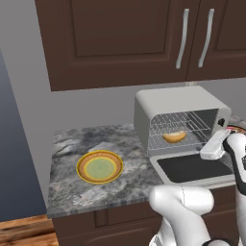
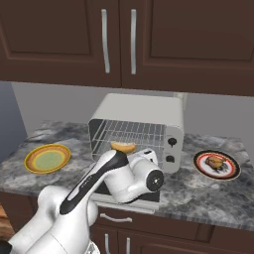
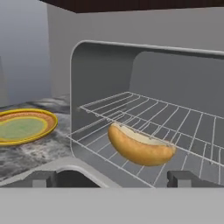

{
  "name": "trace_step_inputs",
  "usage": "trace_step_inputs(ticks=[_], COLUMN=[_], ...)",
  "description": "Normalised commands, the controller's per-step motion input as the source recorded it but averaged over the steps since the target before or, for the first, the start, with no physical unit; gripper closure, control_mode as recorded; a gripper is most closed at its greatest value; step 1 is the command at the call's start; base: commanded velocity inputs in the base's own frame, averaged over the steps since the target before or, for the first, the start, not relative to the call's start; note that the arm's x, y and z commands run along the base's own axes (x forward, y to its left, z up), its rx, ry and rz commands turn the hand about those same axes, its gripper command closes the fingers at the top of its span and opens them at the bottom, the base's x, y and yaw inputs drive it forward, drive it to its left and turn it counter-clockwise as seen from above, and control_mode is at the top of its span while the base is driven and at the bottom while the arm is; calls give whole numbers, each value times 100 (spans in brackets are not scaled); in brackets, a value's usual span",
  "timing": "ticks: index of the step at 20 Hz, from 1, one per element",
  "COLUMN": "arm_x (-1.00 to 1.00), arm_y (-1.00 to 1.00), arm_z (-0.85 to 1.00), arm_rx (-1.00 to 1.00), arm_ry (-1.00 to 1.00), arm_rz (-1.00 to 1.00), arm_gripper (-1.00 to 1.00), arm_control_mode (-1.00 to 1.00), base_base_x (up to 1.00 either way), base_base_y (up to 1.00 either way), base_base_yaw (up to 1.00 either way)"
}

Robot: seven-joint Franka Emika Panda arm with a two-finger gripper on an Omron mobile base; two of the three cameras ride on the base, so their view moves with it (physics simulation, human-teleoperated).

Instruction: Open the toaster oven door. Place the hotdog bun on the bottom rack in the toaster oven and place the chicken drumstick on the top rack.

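Now the gripper [image 3: 109, 179] stands empty, jaws spread; hotdog bun [image 3: 140, 146] lies on bottom rack [image 3: 131, 164]. Chicken drumstick [image 2: 215, 162] looks firm, greasy: pinch its thick middle.

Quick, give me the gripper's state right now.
Gripper: open, fingers spread wide and holding nothing; the hotdog bun lies free on the bottom rack ahead of it.

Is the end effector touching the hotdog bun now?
Apart. In the hand view the fingertips stand wide at the bottom, with empty space between them and the hotdog bun on the bottom rack.
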Motion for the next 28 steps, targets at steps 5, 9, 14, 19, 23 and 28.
trace_step_inputs(ticks=[5,9,14,19,23,28], arm_x=[15,22,19,27,31,29], arm_y=[-13,-8,0,0,-4,-14], arm_z=[14,-2,-4,-4,0,-3], arm_rx=[11,1,0,-2,0,0], arm_ry=[0,-8,-25,-19,2,3], arm_rz=[1,1,2,0,0,1], arm_gripper=[-100,-100,-100,-100,-100,-100], arm_control_mode=[-100,-100,-100,-100,-100,-100], base_base_x=[0,0,0,0,0,0], base_base_y=[0,0,0,0,0,0], base_base_yaw=[0,0,0,0,0,0])
